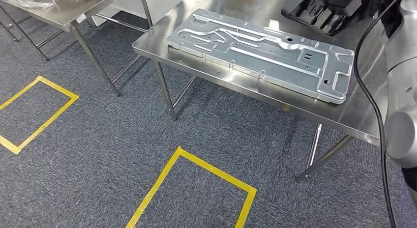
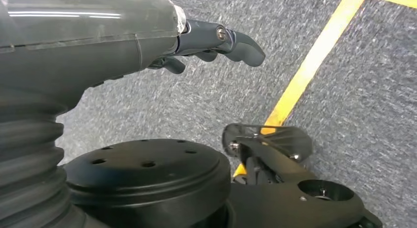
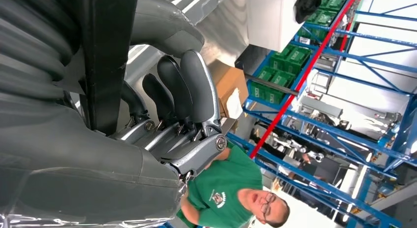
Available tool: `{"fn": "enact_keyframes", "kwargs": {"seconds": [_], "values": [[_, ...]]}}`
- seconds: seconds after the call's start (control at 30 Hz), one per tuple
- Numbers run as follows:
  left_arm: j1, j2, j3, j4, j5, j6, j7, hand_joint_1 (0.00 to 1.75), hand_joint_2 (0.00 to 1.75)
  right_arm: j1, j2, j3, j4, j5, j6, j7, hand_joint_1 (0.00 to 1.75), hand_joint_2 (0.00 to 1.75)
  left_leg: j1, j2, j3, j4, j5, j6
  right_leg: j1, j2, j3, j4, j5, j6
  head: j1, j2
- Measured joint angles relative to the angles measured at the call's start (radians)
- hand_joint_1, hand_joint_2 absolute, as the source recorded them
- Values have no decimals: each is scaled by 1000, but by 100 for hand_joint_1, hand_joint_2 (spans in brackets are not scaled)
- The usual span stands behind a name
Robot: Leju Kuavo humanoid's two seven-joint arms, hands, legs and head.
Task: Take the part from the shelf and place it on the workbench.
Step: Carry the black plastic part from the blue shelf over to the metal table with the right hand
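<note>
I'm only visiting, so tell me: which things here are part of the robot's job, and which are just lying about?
Job:
- metal part, lying flat on the workbench
- steel workbench
- blue shelving

Lying about:
- second steel table
- yellow floor tape
- black cable
- cardboard box

Part (image 1: pixel 260 53) flat on the workbench (image 1: pixel 236 85), second table (image 1: pixel 64 16) behind-left, floor tape (image 1: pixel 196 164) in front.

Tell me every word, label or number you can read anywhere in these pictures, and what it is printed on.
No text can be read here.
Green shirt of the person beside the shelving: a small chest emblem, too small and blurred to read.
Metal part on the steel workbench: stamped shapes and holes, no lettering.
Green bins on the blue shelf: no readable labels.
Yellow floor tape: plain lines, no writing.
</note>
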Motion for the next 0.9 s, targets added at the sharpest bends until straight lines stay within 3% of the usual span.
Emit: {"fn": "enact_keyframes", "kwargs": {"seconds": [0.1, 0.17, 0.2, 0.27, 0.33, 0.43, 0.5, 0.53, 0.57, 0.6, 0.63, 0.67, 0.7, 0.77, 0.8, 0.87, 0.9], "values": [[2, 0, 0, 0, -3, 3, 9, 0, 175, -10, 4, 5, 1, 8, 1, 0, 154, 175, -16, 2, 92, -194, 99, 43, 6, 0, 28, -6, -15, 2, 1, 0], [4, 0, 0, 0, -5, 4, 11, 0, 175, -15, 4, 8, 4, 11, 1, 1, 154, 175, -26, 6, 140, -273, 95, 67, 5, 0, 44, -15, -17, 12, -1, 0], [4, 0, 0, 0, -6, 3, 12, 0, 175, -17, 3, 10, 5, 12, 1, 2, 154, 175, -26, 9, 155, -292, 84, 71, 5, -1, 50, -17, -13, 19, -2, 0], [3, -2, 0, 0, -8, 3, 12, 0, 175, -21, 2, 13, 3, 14, 2, 3, 154, 175, -24, 11, 190, -331, 74, 68, 4, -4, 52, -2, -4, 29, -2, 0], [4, -4, 0, 0, -10, 2, 12, 0, 175, -29, 2, 16, 2, 15, 3, 1, 154, 175, -21, 9, 226, -360, 72, 65, 1, -5, 17, 63, -8, 33, 0, 0], [5, -9, 0, 0, -11, 0, 12, 0, 175, -28, 0, 16, 7, 19, 4, 0, 154, 175, -21, 5, 271, -376, 47, 63, -1, -4, -99, 207, -60, 41, 5, 0], [8, -10, 0, 0, -11, 0, 12, 0, 175, -21, -2, 16, 11, 21, 5, 1, 154, 175, -20, 1, 311, -378, 16, 58, -6, -5, -150, 207, -94, 50, 6, 0], [10, -10, 0, 0, -11, 0, 12, 0, 175, -19, -2, 16, 12, 22, 5, 1, 154, 175, -19, 0, 335, -378, -3, 54, -9, -7, -158, 166, -81, 55, 6, 0], [13, -10, 0, 0, -11, 0, 13, 0, 175, -16, -3, 16, 14, 23, 5, 1, 154, 175, -19, -1, 358, -378, -25, 50, -14, -12, -161, 106, -30, 59, 6, 0], [15, -10, 0, 0, -11, 0, 13, 0, 175, -13, -5, 16, 17, 23, 6, 1, 154, 175, -19, -1, 384, -376, -48, 45, -15, -21, -160, 50, 47, 60, 5, 0], [16, -9, 0, 1, -11, 0, 13, 0, 175, -8, -6, 17, 21, 24, 6, 1, 154, 175, -18, -1, 403, -376, -68, 40, -13, -28, -155, 13, 111, 54, 5, 0], [16, -9, 0, 1, -11, 0, 14, 0, 175, -4, -8, 17, 23, 26, 7, 2, 154, 175, -17, 0, 417, -378, -85, 33, -8, -32, -150, -4, 157, 45, 4, 0], [14, -9, 0, 1, -11, 0, 14, 0, 175, -4, -9, 17, 22, 27, 7, 2, 154, 175, -16, 2, 431, -381, -94, 27, -2, -32, -146, -1, 166, 33, 5, 0], [5, -9, 0, 1, -12, 0, 14, 0, 175, -16, -10, 17, 11, 29, 6, 2, 154, 175, -12, 4, 422, -346, -79, 14, -2, -27, -131, 4, 141, 14, 7, 0], [2, -11, 0, 1, -12, -1, 13, 0, 175, -24, -9, 17, 6, 29, 5, 0, 154, 175, -11, 4, 396, -291, -55, 5, -5, -25, -118, -2, 130, 9, 5, 0], [0, -13, 0, 1, -12, -5, 13, 0, 175, -21, -9, 17, 4, 29, 7, 0, 154, 175, -3, 3, 297, -140, -29, -16, -10, -23, -73, -25, 108, 3, 0, 0], [1, -15, 0, 1, -12, -7, 13, 0, 175, -10, -8, 18, 7, 30, 11, 1, 154, 175, 3, 4, 246, -80, -51, -27, -11, -22, -46, -38, 96, 2, -3, 0]]}}
